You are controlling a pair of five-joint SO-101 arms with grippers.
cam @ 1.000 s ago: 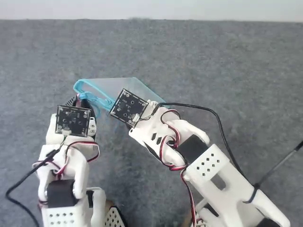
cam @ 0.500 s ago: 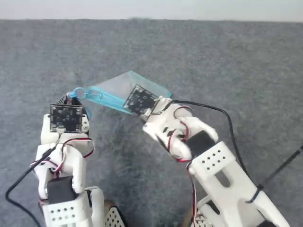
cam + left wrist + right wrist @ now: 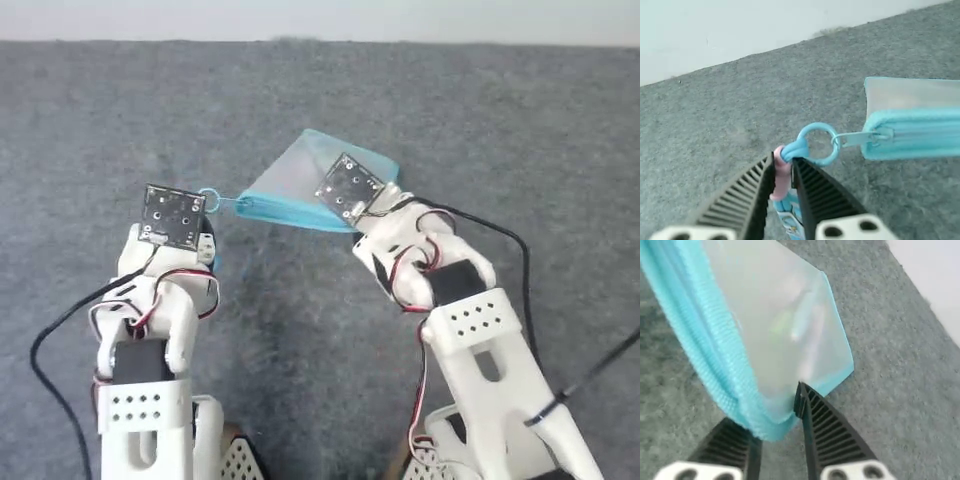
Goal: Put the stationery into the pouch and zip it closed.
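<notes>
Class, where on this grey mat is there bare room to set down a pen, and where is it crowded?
Bare: the wide strip of mat beyond the pouch, and the patch between the two arms. Crowded: the line from the left gripper along the zip pull and pouch to the right gripper.

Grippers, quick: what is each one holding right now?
Left gripper: shut on the pink and blue zipper pull tag.
Right gripper: shut on one end of the translucent blue pouch.
</notes>
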